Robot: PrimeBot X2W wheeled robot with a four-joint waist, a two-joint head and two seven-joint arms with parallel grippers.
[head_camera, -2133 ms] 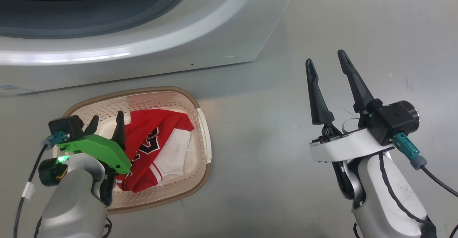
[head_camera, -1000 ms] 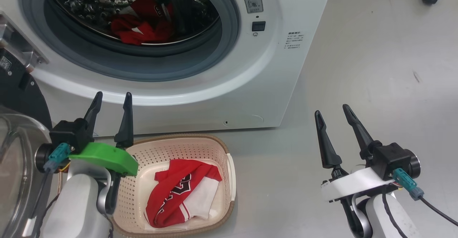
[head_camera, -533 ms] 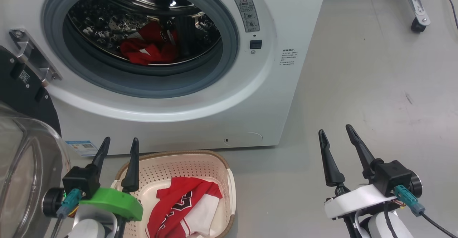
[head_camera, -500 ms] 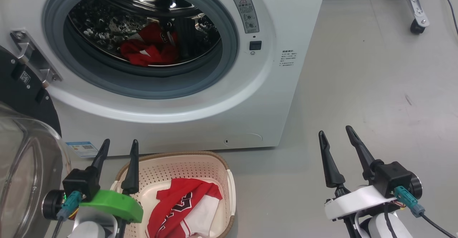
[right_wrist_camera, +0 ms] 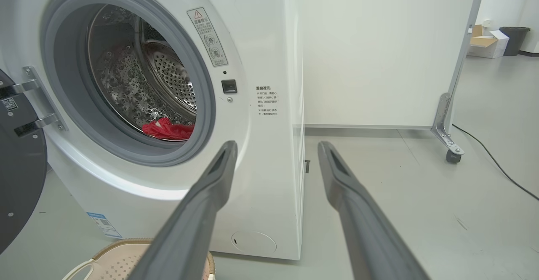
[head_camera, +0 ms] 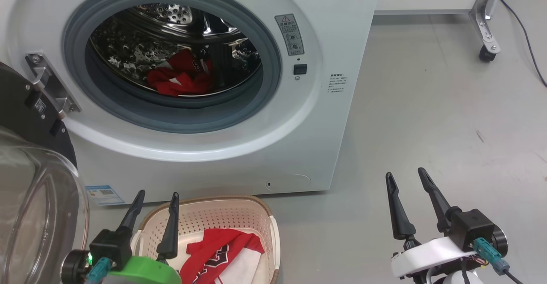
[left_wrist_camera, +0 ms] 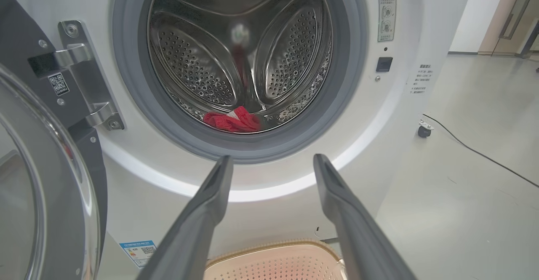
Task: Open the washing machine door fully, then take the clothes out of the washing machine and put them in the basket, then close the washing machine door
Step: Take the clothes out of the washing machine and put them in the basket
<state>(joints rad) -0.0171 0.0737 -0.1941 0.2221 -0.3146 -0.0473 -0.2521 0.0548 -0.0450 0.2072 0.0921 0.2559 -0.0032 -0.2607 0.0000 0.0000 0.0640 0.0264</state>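
Left gripper [head_camera: 157, 193] lifted from basket [head_camera: 226, 215], spread empty (right gripper [head_camera: 404, 172] likewise), clothes [head_camera: 179, 81] well ahead inside drum [head_camera: 128, 49], maybe one piece

1 washing machine [head_camera: 324, 139], 1 door [head_camera: 38, 215], 1 basket [head_camera: 213, 200], 2 red clothes: drum piece [head_camera: 179, 81], basket piece [head_camera: 216, 256]; 2 grippers: left gripper [head_camera: 157, 193], right gripper [head_camera: 404, 172].

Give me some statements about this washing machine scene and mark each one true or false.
1. The washing machine door stands open. True.
2. The basket stands on the floor in front of the washing machine. True.
3. The machine is empty inside. False: red clothes lie in its drum.
4. The basket is empty. False: a red and white garment lies in it.
5. The left gripper and the right gripper are both open and hold nothing. True.
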